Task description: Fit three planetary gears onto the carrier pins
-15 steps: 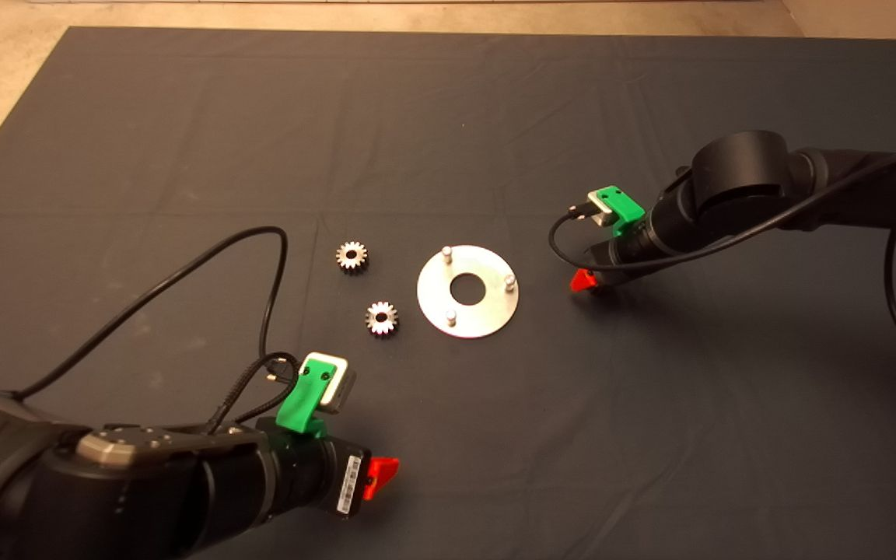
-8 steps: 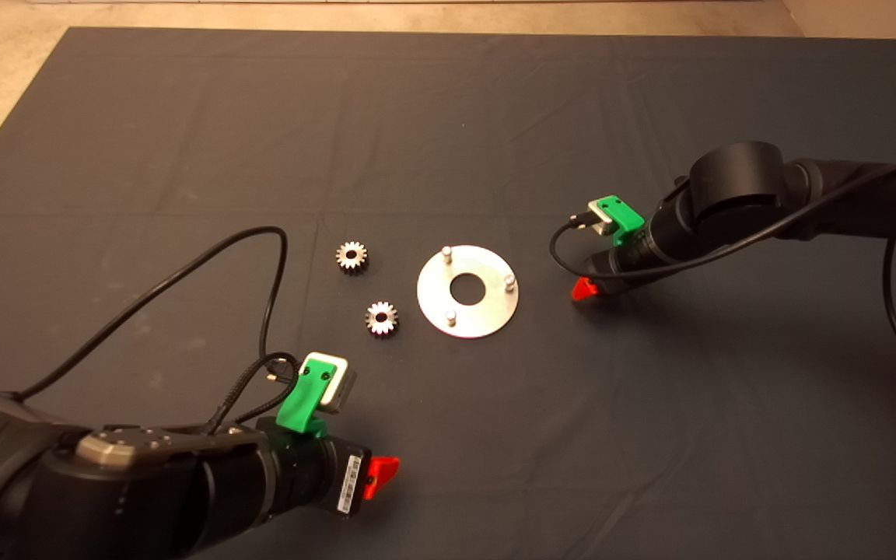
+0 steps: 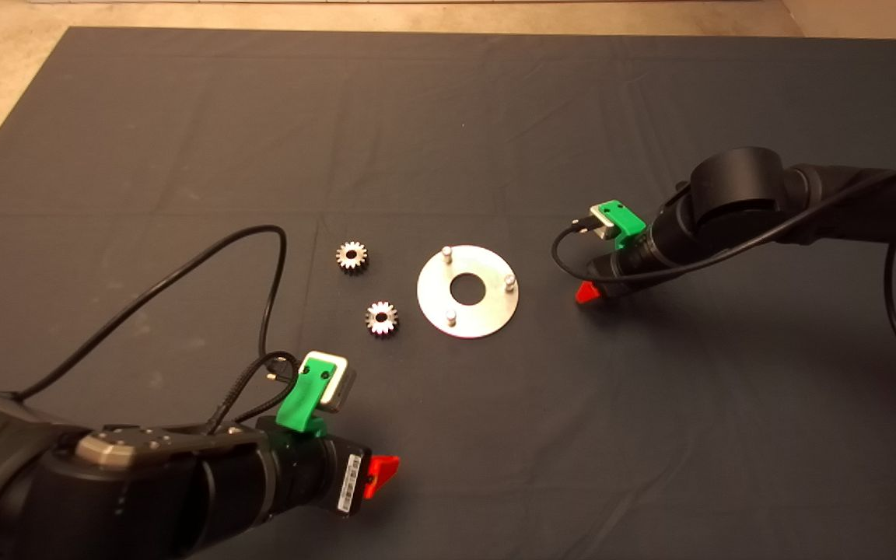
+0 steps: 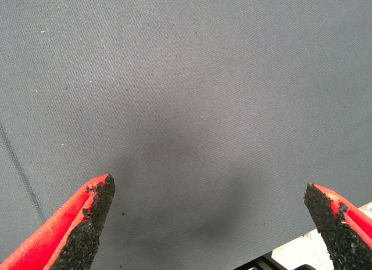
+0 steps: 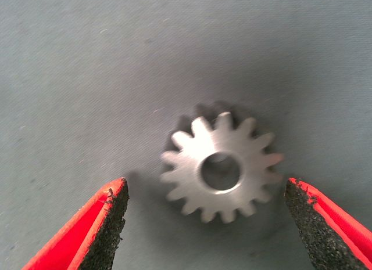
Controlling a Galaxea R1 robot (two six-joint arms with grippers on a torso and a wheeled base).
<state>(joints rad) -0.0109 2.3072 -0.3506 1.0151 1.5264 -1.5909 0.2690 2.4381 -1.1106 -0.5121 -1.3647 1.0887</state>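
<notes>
Right gripper (image 5: 206, 223), fingers apart, straddles unmarked gear (image 5: 220, 165).

Gear (image 5: 220, 167) between the right gripper's (image 5: 206, 223) spread fingers looks like bare steel, satin sheen, smooth flat face. The pads (image 5: 110, 229) are rough, crumbly black foam-like stuff on glossy red plastic. Mat (image 4: 186, 78) under the left gripper (image 4: 212, 226) is matt woven cloth, finely textured. Disc (image 3: 487, 315) left of the right gripper is polished metal, pretty reflective.

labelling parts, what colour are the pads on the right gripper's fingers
Black, rough-textured pads on red fingers of the right gripper; clearest in the right wrist view.
</notes>
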